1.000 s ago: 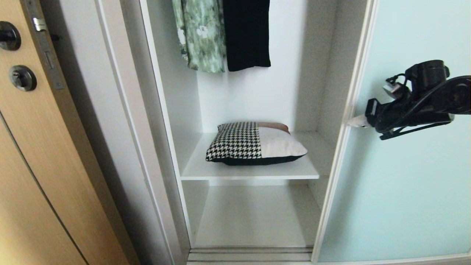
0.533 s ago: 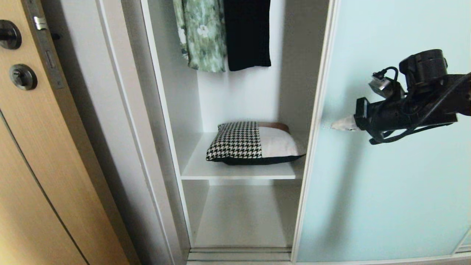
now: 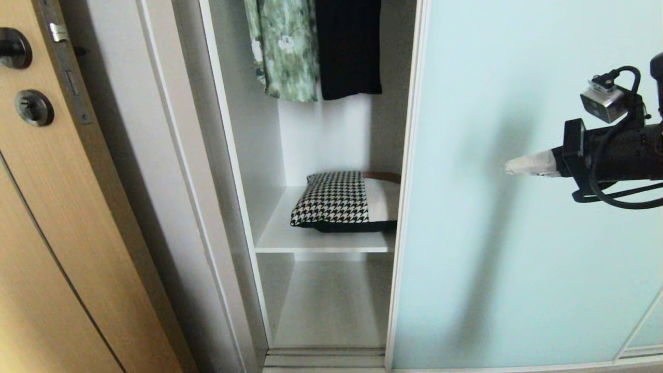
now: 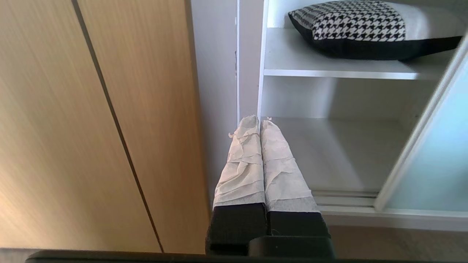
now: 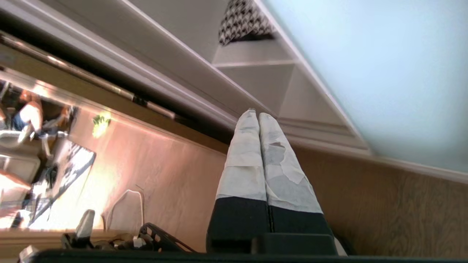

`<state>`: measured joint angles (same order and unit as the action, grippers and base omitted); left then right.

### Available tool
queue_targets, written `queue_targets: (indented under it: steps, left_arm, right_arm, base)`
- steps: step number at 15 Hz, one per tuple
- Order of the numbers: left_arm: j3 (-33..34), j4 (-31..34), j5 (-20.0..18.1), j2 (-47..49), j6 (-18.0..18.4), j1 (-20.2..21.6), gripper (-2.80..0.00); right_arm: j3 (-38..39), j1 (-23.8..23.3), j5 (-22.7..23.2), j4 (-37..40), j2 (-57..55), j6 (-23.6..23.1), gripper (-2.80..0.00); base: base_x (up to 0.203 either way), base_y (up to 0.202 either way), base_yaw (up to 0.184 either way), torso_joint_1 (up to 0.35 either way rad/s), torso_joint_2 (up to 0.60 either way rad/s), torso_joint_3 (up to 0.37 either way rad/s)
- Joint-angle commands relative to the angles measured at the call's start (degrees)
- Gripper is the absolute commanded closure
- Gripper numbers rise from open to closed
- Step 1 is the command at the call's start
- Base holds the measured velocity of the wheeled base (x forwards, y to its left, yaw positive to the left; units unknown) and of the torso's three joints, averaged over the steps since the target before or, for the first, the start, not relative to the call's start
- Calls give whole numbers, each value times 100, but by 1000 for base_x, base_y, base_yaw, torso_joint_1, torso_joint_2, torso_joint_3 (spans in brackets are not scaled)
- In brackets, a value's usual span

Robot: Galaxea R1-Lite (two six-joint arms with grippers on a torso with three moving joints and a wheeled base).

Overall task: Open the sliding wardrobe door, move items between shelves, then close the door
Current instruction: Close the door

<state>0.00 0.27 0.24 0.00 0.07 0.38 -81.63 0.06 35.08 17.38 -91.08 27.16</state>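
Note:
The pale aqua sliding wardrobe door [image 3: 492, 233] covers the right part of the opening, and its white frame edge [image 3: 407, 181] hides the right end of the cushion. The black-and-white houndstooth cushion [image 3: 336, 199] with a cream patch lies on the upper white shelf [image 3: 290, 241]. It also shows in the wrist views [image 4: 351, 18] [image 5: 241, 18]. The lower shelf [image 3: 326, 305] is bare. My right gripper [image 3: 510, 167] [image 5: 256, 114] is shut and holds nothing. It hangs in front of the door panel, well right of the frame edge. My left gripper [image 4: 257, 120] is shut, empty and low, in front of the wardrobe's left post.
A green floral garment [image 3: 282, 52] and a black garment [image 3: 348, 46] hang above the cushion. A light oak door [image 3: 62, 233] with a black lock [image 3: 33, 108] stands at the left. The door's floor track [image 4: 343, 199] runs along the wardrobe's base.
The sliding door has moved left and now covers more of the opening and the cushion's right end. My right gripper has drawn back to the right, away from the door's edge.

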Motion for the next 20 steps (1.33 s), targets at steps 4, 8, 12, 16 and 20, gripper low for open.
queue_targets:
  steps: [4,8,12,16,20]
  left_arm:
    - [4,0,2,9,1,6,0]
    - [2,0,2,9,1,6,0]
    - [9,0,2,9,1,6,0]
    - [9,0,2,9,1,6,0]
    - [9,0,2,9,1,6,0]
  right_arm:
    - [397,-596,38,9,699,2,0]
    - [454,-1328,42,3,832,35,0]
    - [472,-2267,183,-53,845,34,0]
    - [504,-3493,832,-341,626,2,0]
    - [372,-4547,1464,-571,-36,-25,0]
  base:
    - [0,0,0,0,0,0]
    - [0,0,0,0,0,0]
    - [0,0,0,0,0,0]
    - [0,0,0,0,0,0]
    - [0,0,0,0,0,0]
